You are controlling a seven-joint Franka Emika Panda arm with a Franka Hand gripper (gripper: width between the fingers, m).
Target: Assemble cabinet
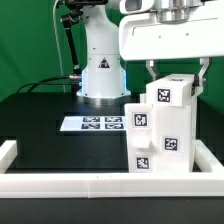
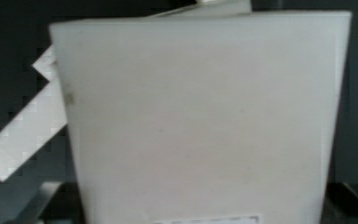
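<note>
The white cabinet (image 1: 165,125) stands upright at the exterior view's right. It is a tall blocky stack with square black-and-white tags on its front faces. My gripper (image 1: 176,78) comes down from above, with one finger (image 1: 150,70) on each side of the cabinet's top block. In the wrist view the cabinet's plain white face (image 2: 202,110) fills most of the picture. It sits between my two dark fingers (image 2: 44,200) and they do not clamp its sides. The gripper (image 2: 202,205) is opening around the cabinet.
The marker board (image 1: 100,123) lies flat on the black table left of the cabinet. The robot's white base (image 1: 100,75) stands behind it. Long white border rails (image 1: 90,183) run along the front and the left edge. A slanted white strip (image 2: 25,125) shows beside the cabinet in the wrist view.
</note>
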